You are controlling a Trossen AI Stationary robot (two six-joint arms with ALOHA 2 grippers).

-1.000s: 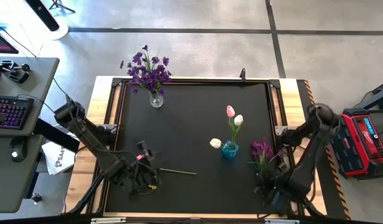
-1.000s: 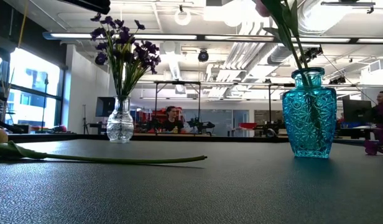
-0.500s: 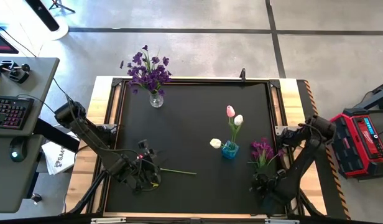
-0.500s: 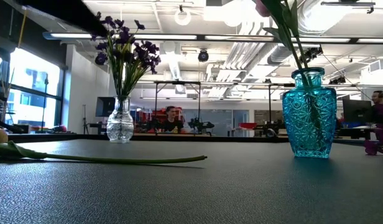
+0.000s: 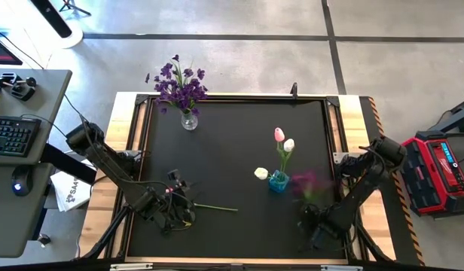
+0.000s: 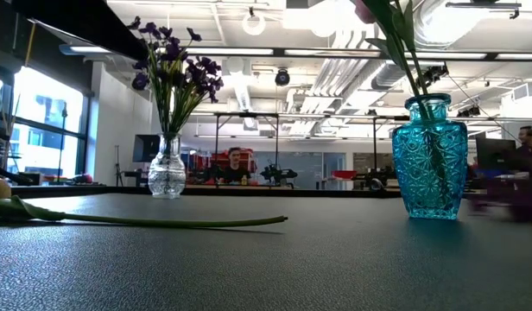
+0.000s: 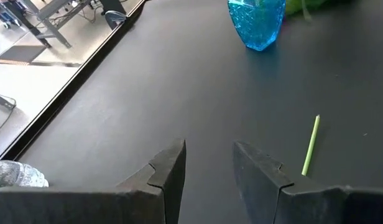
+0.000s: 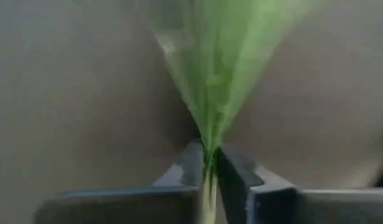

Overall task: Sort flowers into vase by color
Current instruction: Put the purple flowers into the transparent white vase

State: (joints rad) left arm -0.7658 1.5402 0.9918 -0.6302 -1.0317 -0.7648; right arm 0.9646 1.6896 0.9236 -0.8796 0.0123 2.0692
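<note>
Two vases are already filled in part: the clear vase (image 5: pixel 189 120) at the far left of the tabletop (image 5: pixel 232 135) holds purple sprays (image 5: pixel 179 84), and the blue vase (image 5: pixel 278 181) near the middle holds pink and white tulips (image 5: pixel 283 143). One purple spray (image 5: pixel 309 183) is clamped by its stem in the right hand (image 5: pixel 316 228), near the tabletop's right front. One tulip stem (image 5: pixel 215 208) lies at the left front, by the half-open, empty left hand (image 5: pixel 177 213). Both remain to be placed. No writing is readable
</note>
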